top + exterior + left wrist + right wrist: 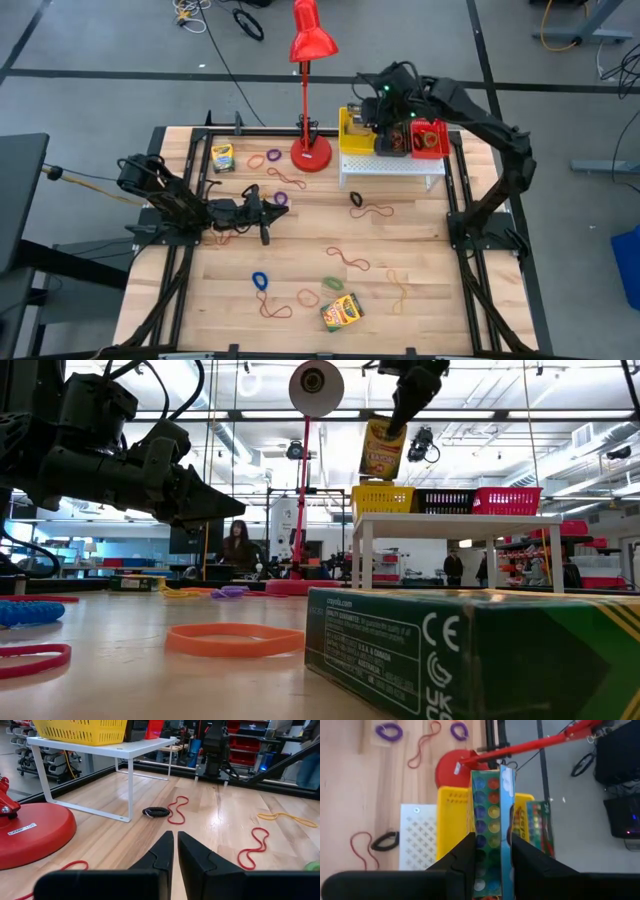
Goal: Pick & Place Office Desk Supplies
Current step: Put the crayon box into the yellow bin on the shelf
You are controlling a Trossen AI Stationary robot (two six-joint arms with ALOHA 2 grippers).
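Right gripper: the right gripper, upper right of centre in the high view, has its two dark fingers clamped on the flat sides of a crayon box, held upright in the air above the yellow basket.
Left gripper: the left gripper sits at left centre of the high view, low over the table; its wedge-shaped fingers are nearly together with only a thin slit between them, and nothing is in them.
Held box: glossy card, printed with rows of coloured dots; the low view shows it yellow, hanging at top centre clear of the basket rims.
Baskets: yellow, black and red perforated plastic baskets stand side by side on a white stand with slim legs.
Loose supplies: one crayon box lies upper left on the wooden table, another crayon box lower centre; thin rubber bands in red, orange, purple, blue, green and black are scattered in wavy loops.
Lamp: the red lamp has a round base just left of the stand.
Open room: bare planks lie at the lower right of the high view.
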